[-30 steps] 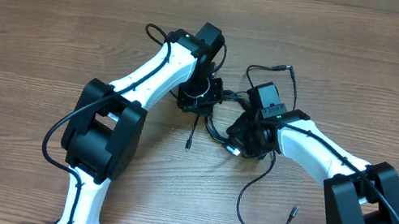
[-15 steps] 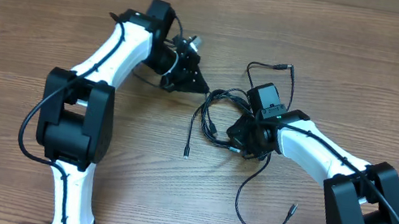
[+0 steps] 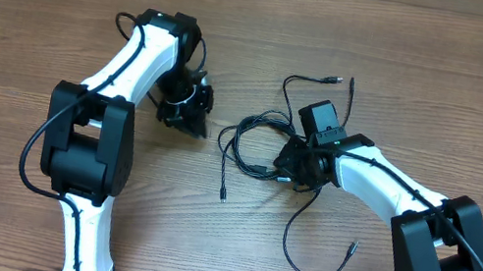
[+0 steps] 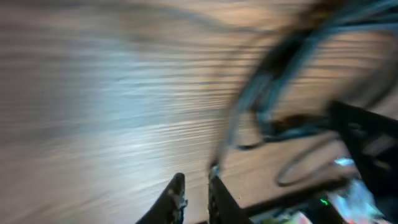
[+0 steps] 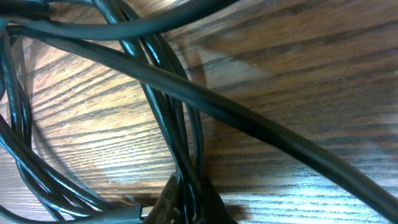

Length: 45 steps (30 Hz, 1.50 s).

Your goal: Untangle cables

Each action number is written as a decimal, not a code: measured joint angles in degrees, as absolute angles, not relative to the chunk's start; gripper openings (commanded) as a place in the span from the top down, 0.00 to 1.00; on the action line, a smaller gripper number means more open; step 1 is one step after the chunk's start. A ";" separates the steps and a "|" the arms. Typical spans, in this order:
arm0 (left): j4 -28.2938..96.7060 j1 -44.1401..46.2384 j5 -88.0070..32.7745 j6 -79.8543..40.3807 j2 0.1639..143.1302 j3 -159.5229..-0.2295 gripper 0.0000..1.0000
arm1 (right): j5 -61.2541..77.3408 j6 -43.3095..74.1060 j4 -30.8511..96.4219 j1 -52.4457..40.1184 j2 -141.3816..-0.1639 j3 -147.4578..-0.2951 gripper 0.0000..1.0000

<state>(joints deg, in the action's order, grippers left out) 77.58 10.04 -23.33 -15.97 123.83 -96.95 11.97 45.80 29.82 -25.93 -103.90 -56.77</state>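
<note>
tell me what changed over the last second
The left gripper swung left, away from the cables, drawing their loops out leftward; it is now empty. The right gripper stayed shut on the cables, in place.

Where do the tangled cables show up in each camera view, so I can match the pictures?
Overhead: cables at the middle of the picture.
Left wrist: blurred, upper right.
Right wrist: close up, crossing the whole frame.
Shared landmark: the wood-grain table.
</note>
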 measured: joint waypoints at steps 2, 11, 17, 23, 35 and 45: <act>78.52 9.87 -20.08 -18.13 123.83 -96.95 0.76 | 11.97 45.67 29.82 -25.93 -103.90 -56.77 0.96; 79.50 9.30 -24.23 -19.33 123.83 -96.95 0.53 | 11.99 45.21 29.78 -25.93 -103.90 -56.77 0.96; 78.61 12.93 -24.01 -21.30 123.83 -96.95 0.50 | 11.94 45.15 29.76 -25.93 -103.90 -56.77 0.96; 75.44 19.29 -23.14 -26.22 123.83 -96.92 0.45 | 11.94 45.17 29.78 -25.93 -103.90 -56.77 0.96; 69.65 28.93 -13.72 -44.12 123.83 -95.11 0.58 | 11.97 44.99 29.78 -25.93 -103.90 -56.75 0.96; 68.51 29.23 -8.51 -51.53 123.83 -95.04 0.73 | 11.94 44.99 29.74 -25.93 -103.90 -56.75 0.95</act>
